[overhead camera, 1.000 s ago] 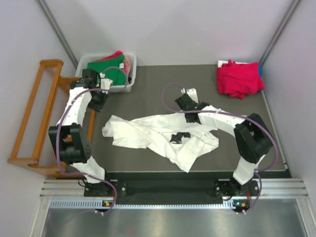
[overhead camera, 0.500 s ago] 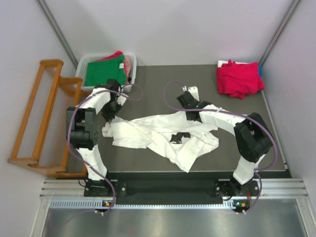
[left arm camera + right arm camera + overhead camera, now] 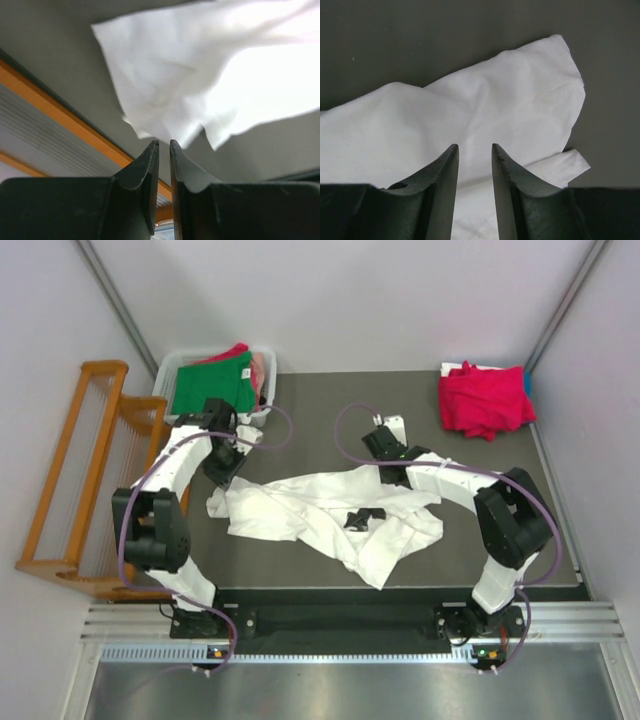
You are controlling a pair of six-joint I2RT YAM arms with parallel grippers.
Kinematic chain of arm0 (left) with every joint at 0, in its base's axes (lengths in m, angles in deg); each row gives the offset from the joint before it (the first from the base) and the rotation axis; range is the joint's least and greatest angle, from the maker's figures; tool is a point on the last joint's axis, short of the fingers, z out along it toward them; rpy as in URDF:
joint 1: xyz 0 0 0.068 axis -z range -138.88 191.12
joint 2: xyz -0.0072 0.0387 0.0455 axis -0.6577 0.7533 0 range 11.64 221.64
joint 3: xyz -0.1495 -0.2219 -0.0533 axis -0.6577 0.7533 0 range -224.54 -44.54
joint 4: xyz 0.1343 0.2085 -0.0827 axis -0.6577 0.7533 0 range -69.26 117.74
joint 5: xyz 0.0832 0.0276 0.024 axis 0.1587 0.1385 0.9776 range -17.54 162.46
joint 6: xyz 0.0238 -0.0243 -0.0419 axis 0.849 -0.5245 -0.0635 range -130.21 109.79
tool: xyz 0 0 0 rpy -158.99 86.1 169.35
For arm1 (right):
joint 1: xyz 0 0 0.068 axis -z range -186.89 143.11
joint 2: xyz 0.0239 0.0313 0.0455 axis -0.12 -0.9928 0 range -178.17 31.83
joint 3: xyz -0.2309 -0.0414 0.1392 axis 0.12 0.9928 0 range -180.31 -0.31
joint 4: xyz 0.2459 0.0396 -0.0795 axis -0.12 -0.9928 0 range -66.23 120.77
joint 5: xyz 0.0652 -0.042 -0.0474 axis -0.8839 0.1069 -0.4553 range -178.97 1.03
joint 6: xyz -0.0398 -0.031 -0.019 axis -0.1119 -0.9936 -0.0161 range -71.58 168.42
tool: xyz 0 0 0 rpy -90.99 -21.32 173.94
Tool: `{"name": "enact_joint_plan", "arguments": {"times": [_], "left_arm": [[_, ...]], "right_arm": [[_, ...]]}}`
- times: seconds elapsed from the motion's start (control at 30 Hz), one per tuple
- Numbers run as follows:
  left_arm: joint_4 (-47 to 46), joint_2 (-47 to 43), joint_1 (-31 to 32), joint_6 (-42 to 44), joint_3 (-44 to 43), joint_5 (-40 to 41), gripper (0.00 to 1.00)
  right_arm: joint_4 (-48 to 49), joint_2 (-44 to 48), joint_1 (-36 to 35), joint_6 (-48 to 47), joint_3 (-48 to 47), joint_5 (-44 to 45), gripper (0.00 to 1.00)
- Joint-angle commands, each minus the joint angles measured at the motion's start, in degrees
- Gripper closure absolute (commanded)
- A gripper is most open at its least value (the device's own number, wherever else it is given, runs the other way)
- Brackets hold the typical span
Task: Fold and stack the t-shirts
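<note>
We see the white shirt point(image 3: 320, 512) lying crumpled and unfolded in the middle of the table point(image 3: 320, 405). It stretches in a loose band from 9 o'clock to 3 o'clock, with one flap trailing toward 5 o'clock. A small dark patch point(image 3: 360, 517) sits on it near the centre; we cannot tell what it is. The green shirt point(image 3: 212, 387) lies in the basket point(image 3: 162, 378) at the 11 o'clock corner, and a bit of red cloth point(image 3: 232, 352) shows behind it at the far rim. The red shirts point(image 3: 485, 400) sit in a heap at the 1 o'clock corner, well apart from the white one. The rack point(image 3: 75, 455) stands off the table at 9 o'clock.

The left gripper point(image 3: 163, 144) hangs low at the 9 o'clock end of the white shirt, between the basket and the cloth. Its fingers point(image 3: 145, 175) are nearly together, with only a thin slit between them and nothing in it. The shirt's edge lies just past the tips, and we cannot tell whether they touch it.

The right gripper point(image 3: 474, 147) is over the shirt's far edge, at about 1 o'clock from its middle. Its fingers stand apart, released and grasping nothing, and white cloth shows through the gap below them. We cannot tell whether the tips touch the cloth.
</note>
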State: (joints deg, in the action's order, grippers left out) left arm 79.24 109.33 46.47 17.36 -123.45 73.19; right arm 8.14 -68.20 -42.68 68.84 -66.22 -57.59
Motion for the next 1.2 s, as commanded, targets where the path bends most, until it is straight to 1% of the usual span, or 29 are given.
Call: {"name": "enact_joint_plan", "arguments": {"times": [0.0, 0.03, 0.1, 0.2, 0.23, 0.27, 0.33, 0.37, 0.4, 0.5, 0.53, 0.57, 0.63, 0.73, 0.9, 1.0, 1.17], "left_arm": [[8.2, -7.3, -0.1, 8.1, 3.2, -9.9, 0.81], [11.3, -7.9, -0.1, 10.9, 3.3, -10.9, 0.8], [13.7, -8.5, -0.1, 11.9, 3.0, -11.5, 0.8], [4.0, -7.6, -0.1, 6.7, 3.9, -1.8, 0.82], [2.2, -6.7, -0.2, 5.0, 3.2, 1.9, 0.82], [-0.6, -4.2, -0.6, 3.9, 2.5, 2.7, 0.82], [-2.2, -1.0, -0.9, 0.7, -2.1, 3.5, 0.83], [-3.2, 2.5, -1.1, -0.7, -4.0, 3.7, 0.83], [-3.7, 4.1, -1.2, -1.8, -7.7, 3.4, 0.83], [-6.9, 9.6, -1.0, -5.3, -11.8, 1.7, 0.86], [-7.9, 10.8, -0.9, -6.8, -12.0, 1.8, 0.87], [-8.9, 12.4, 0.1, -7.2, -11.8, 3.6, 0.88], [-11.7, 13.0, 0.9, -7.1, -9.1, 5.2, 0.9], [-12.1, 11.1, 1.5, -6.1, -4.2, 3.5, 0.91], [-12.0, 2.3, 1.5, -2.4, 6.2, 0.7, 0.92], [-10.8, -1.5, 1.5, -0.2, 9.9, 0.4, 0.92], [-8.1, -7.3, 1.5, 2.1, 12.6, -0.5, 0.91]], "right_arm": [[1.9, 2.9, 1.7, -0.5, 0.9, 0.3, 0.67], [1.8, 3.3, 1.8, -0.5, 1.0, 0.4, 0.68], [1.6, 3.9, 2.1, -0.6, 0.9, 0.3, 0.68], [1.5, 3.4, 2.3, -0.3, 0.3, 0.2, 0.69], [1.5, 3.2, 2.3, -0.2, 0.1, 0.1, 0.69], [1.5, 2.8, 2.3, 0.1, -0.2, -0.2, 0.69], [1.2, 2.6, 2.4, 0.4, -0.8, -1.1, 0.69], [1.2, 2.6, 2.3, 0.7, -1.0, -1.2, 0.69], [1.2, 2.7, 2.3, 0.8, -1.0, -1.3, 0.69], [0.8, 2.6, 2.2, 0.6, -1.3, -1.2, 0.69], [0.7, 2.6, 2.3, 0.4, -1.5, -1.1, 0.69], [0.7, 2.6, 2.3, 0.5, -1.6, -1.3, 0.69], [0.6, 3.1, 2.3, 0.4, -1.6, -1.2, 0.69], [0.6, 3.5, 2.4, 0.2, -1.2, -0.6, 0.69], [0.8, 3.4, 2.4, 0.0, -1.0, -0.2, 0.69], [1.0, 3.4, 2.4, 0.0, -1.2, -0.4, 0.69], [0.7, 3.2, 2.4, -0.1, -1.9, -0.4, 0.69]]}}
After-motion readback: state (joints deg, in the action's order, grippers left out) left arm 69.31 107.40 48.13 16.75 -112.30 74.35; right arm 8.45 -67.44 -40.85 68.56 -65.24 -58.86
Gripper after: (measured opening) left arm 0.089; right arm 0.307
